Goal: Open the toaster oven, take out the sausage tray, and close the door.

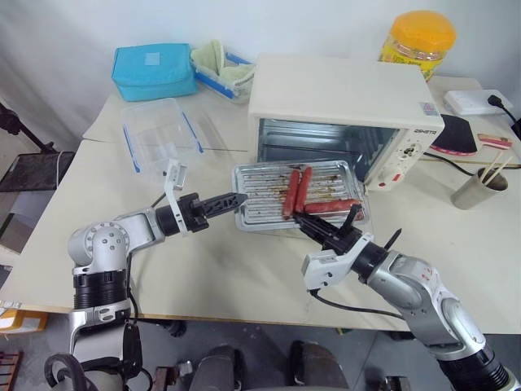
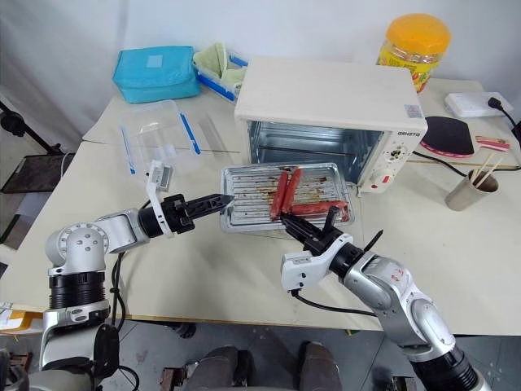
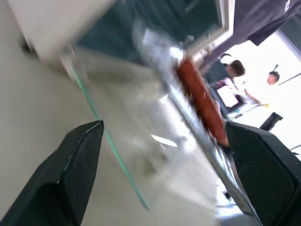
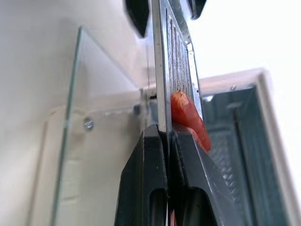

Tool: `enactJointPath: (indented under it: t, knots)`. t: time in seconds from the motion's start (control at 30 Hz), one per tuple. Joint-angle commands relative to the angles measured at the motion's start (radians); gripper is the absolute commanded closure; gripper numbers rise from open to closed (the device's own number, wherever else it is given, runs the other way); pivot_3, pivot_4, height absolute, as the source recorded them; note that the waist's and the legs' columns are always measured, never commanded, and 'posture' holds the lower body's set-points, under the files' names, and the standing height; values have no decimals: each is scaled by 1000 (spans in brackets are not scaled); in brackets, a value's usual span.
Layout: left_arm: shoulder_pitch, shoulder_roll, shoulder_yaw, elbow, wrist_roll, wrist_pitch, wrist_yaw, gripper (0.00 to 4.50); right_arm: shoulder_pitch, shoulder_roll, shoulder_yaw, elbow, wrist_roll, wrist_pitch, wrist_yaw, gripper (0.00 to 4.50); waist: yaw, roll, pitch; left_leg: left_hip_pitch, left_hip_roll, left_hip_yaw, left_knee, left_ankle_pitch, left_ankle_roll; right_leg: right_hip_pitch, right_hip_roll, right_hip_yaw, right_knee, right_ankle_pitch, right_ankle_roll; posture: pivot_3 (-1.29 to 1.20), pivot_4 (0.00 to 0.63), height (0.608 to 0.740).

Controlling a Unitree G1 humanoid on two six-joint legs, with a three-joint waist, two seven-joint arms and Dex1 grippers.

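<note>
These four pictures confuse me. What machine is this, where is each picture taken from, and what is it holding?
It is a humanoid robot with two arms, each ending in a gripper of two black fingers. The two wide pictures come from a pair of cameras on its head, looking down over a cream table. The two close-ups come from cameras on its wrists, looking along the fingers.

On the table stands a toaster oven, its glass door folded down. The right gripper is pinched shut on the near edge of a silver tray carrying red sausages, pulled out in front of the oven. The left gripper is open, at the tray's left edge without gripping it.

Behind lie a clear plastic box, a blue pouch, a yellow-lidded jar and a cup of sticks.
</note>
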Motion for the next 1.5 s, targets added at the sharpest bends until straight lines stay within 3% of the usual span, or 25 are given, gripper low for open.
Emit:
enactJointPath:
  t: [0.03, 0.13, 0.23, 0.47, 0.67, 0.77, 0.93, 1.17, 1.5]
  knots:
    - [-40, -14, 69, -10, -78, 121, 76, 188, -34, -22, -25, 4, 36, -56, 6, 4466, 0, 0, 0, 0, 0, 0, 0, 0, 0, 0, 0, 0, 0, 0, 0, 0, 150, 740]
    - [-62, -54, 137, 17, -115, 168, 140, 188, -52, -23, -14, 19, 51, -83, 14, 4466, 0, 0, 0, 0, 0, 0, 0, 0, 0, 0, 0, 0, 0, 0, 0, 0, 150, 740]
    - [-91, -95, 216, 51, -140, 238, 221, 788, -60, -23, -4, 26, 67, -106, 27, 4500, 0, 0, 0, 0, 0, 0, 0, 0, 0, 0, 0, 0, 0, 0, 0, 0, 150, 740]
    - [-83, -126, 278, 97, -284, 296, 368, 2765, -78, -19, -10, 52, 81, -134, 36, 4500, 1, 0, 0, 0, 0, 0, 0, 0, -1, 0, 0, 0, 0, 0, 0, 0, 150, 740]
    - [-47, -128, 275, 150, -516, 296, 561, 4432, -81, -20, -6, 63, 126, -146, 65, 4500, 0, 0, 0, 0, 0, -1, 0, 0, -1, 0, 0, 1, 0, 0, 0, 0, 150, 740]
    - [-22, -122, 239, 177, -690, 255, 686, 4494, -68, -11, -14, 59, 211, -118, 116, 4500, 0, 0, 0, 0, 0, -2, 0, 0, -1, 1, 0, 1, 0, 0, 0, 0, 150, 740]
    - [72, -83, 89, 125, -1014, 51, 925, 4500, -69, -21, -27, 54, 255, -138, 129, 2998, 0, 0, 0, 1, -1, -4, 0, 0, -1, 1, 0, 5, 1, 0, 0, 0, 150, 740]
    - [128, -128, 102, 31, -1035, -42, 993, 4500, -37, -58, -86, 37, 365, -207, 135, 691, 2, 0, 0, 1, -3, -5, 1, 1, -1, 3, 1, 11, 0, 0, 0, 0, 150, 740]
    - [327, -102, 182, -111, -1035, -85, 924, 4500, 54, -151, -252, 87, 530, -327, 153, 691, 1, 0, 0, 2, -2, -4, 0, 1, -1, 3, 3, 11, -1, 0, 0, 0, 150, 740]
